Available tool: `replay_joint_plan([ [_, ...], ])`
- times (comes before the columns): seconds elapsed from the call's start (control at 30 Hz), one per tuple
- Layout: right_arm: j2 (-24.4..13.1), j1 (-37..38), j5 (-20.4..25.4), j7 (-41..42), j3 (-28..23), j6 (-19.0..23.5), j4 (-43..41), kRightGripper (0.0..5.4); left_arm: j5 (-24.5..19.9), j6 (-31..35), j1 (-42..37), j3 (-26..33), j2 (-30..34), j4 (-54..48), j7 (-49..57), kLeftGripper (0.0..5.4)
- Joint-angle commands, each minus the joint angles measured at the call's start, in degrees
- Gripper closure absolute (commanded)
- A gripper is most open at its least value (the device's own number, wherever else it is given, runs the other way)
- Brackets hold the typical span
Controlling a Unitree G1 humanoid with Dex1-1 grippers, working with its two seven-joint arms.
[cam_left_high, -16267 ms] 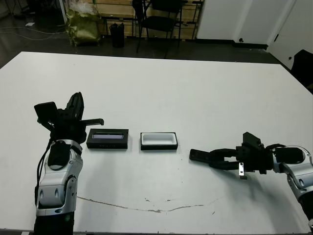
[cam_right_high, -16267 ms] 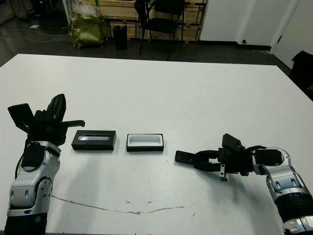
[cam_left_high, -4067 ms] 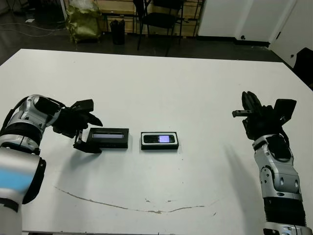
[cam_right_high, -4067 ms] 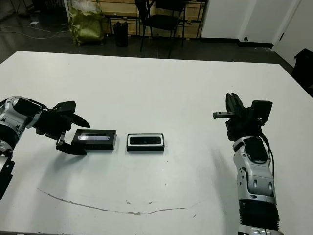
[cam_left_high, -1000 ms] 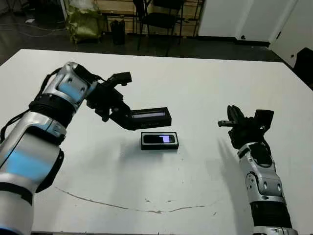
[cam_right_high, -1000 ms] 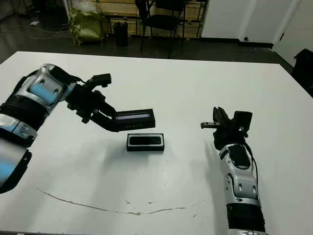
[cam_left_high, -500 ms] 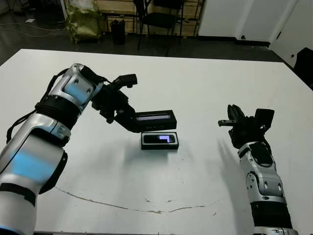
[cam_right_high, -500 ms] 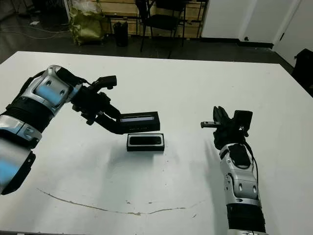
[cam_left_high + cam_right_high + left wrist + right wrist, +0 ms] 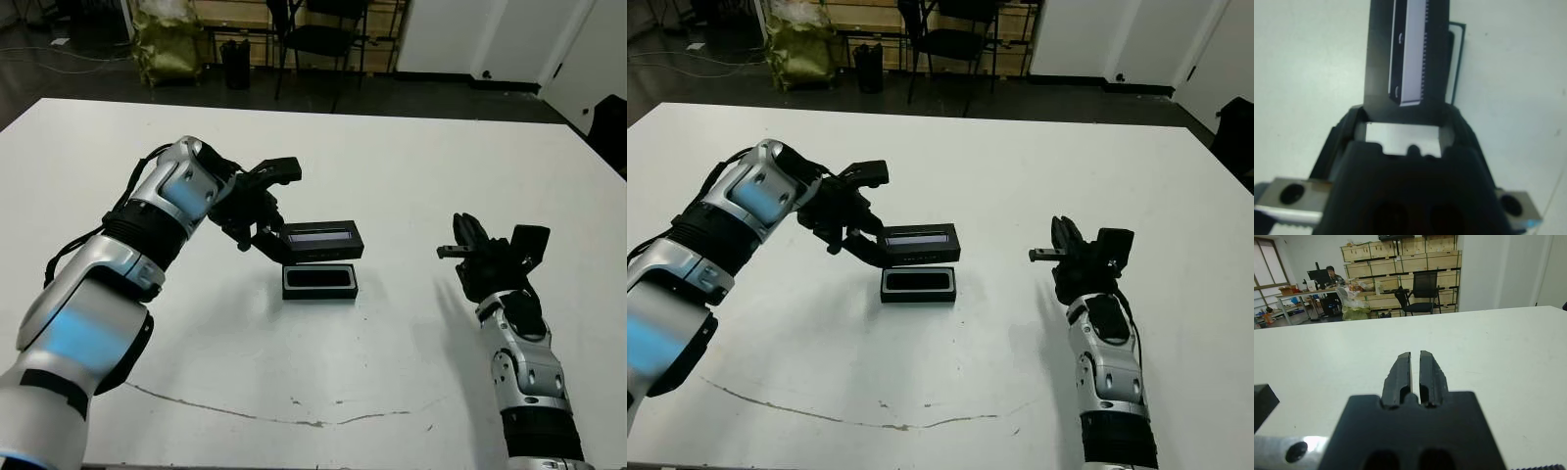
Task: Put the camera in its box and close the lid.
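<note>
Lid [image 9: 322,241] is clamped at one end in the left gripper [image 9: 271,236] just above the box [image 9: 319,281], while the right gripper [image 9: 1065,252] is held apart with fingers together.

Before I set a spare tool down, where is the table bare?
Bare: the white table between the box and the right gripper, and its far half. Crowded: over the box, where the left gripper holds the lid.
</note>
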Motion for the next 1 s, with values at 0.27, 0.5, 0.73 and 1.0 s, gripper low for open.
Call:
replay_joint_plan([
  [0.27,0.1,0.7,-0.1,-0.3,-0.1,0.6,0.3,5.40,1.3,-5.4,1.3,-1.6,0.7,-0.6,-1.0,3.03],
  [0.5,0.1,0.9,0.0,-0.5,0.0,0.8,0.0,5.40,1.7,-6.7,2.4,-1.8,1.1,-2.1,-1.4,3.03],
  [0.73,0.1,1.0,-0.4,-1.0,0.1,1.2,-0.3,5.40,2.4,-4.9,3.1,-2.6,0.6,-2.2,-1.7,3.03],
  [1.0,0.0,1.2,-0.4,-0.7,0.2,0.8,-0.3,5.40,1.6,-6.9,4.9,-2.6,0.6,-1.6,-3.0,3.03],
])
